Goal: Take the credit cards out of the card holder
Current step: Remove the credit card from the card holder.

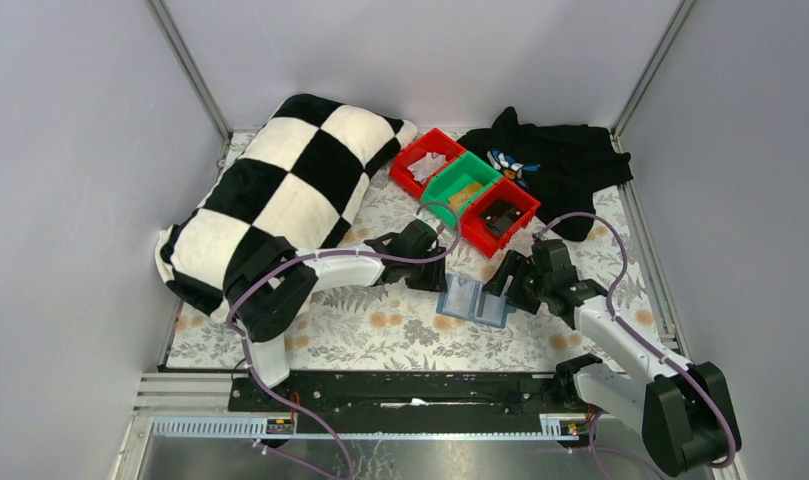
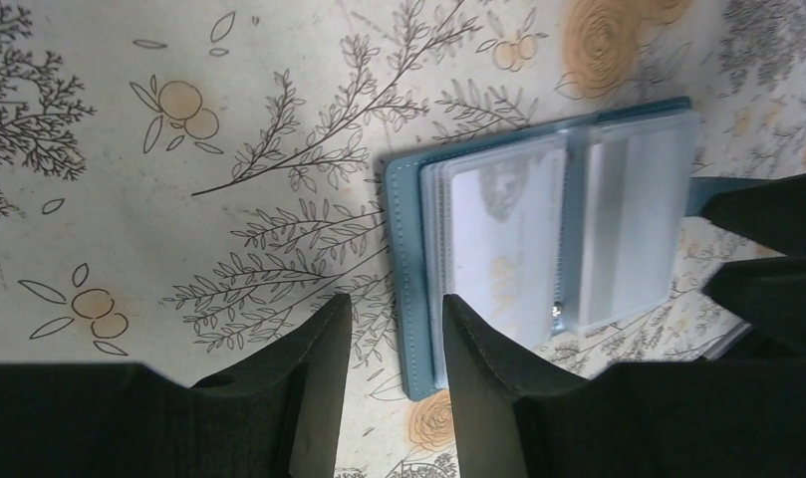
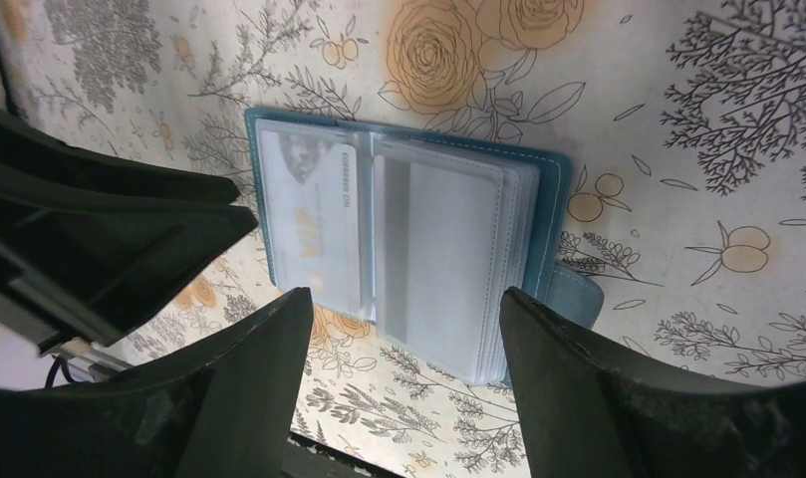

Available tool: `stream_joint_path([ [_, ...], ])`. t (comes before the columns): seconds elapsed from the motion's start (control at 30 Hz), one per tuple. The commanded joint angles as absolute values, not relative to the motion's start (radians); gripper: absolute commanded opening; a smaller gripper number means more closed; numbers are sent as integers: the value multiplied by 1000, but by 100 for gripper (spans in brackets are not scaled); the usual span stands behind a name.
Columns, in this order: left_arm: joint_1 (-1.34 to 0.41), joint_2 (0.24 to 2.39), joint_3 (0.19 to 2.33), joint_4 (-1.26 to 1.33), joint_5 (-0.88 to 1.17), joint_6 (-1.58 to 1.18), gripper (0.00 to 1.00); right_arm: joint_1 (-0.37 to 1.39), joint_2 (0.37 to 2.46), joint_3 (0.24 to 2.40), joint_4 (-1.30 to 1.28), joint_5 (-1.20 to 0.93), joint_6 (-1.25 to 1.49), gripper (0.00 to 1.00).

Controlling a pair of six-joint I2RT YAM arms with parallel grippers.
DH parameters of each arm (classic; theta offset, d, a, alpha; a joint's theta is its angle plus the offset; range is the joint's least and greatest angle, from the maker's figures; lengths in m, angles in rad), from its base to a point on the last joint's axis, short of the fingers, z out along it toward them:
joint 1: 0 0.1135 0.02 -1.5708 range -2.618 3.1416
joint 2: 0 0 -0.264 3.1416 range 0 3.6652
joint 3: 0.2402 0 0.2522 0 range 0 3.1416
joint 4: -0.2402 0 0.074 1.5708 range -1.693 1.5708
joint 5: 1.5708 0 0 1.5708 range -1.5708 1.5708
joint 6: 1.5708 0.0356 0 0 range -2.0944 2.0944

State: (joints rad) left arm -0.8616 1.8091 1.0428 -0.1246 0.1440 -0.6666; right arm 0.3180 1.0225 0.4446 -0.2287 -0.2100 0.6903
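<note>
The teal-blue card holder [image 1: 474,299] lies open and flat on the floral cloth, between my two grippers. In the left wrist view the holder [image 2: 410,259] shows a pale card [image 2: 508,224] in the near panel and only empty clear sleeves in the far panel. My left gripper [image 2: 397,334] is partly closed, its jaws straddling the holder's stitched outer edge. In the right wrist view the holder [image 3: 543,199] holds a printed card [image 3: 314,219] in one panel and has empty clear sleeves in the other. My right gripper [image 3: 403,309] is wide open just above the right panel's stack of sleeves, holding nothing.
Two red bins [image 1: 427,160] [image 1: 500,215] and a green bin [image 1: 462,182] stand in a diagonal row just behind the holder. A black-and-white checkered pillow [image 1: 280,200] lies at the left. A black garment [image 1: 560,165] lies at the back right.
</note>
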Motion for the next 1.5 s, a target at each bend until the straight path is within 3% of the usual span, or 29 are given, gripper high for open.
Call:
stream_joint_path([
  [0.0,-862,1834,1032,-59,132,-676,42,313,975,448,-222,-187,703,77],
  [0.43,-863,1847,1012,-42,152,-677,42,313,1059,426,-144,-270,711,77],
  [1.47,-863,1828,1009,-40,174,-667,42,312,1028,422,-9,-441,739,71],
])
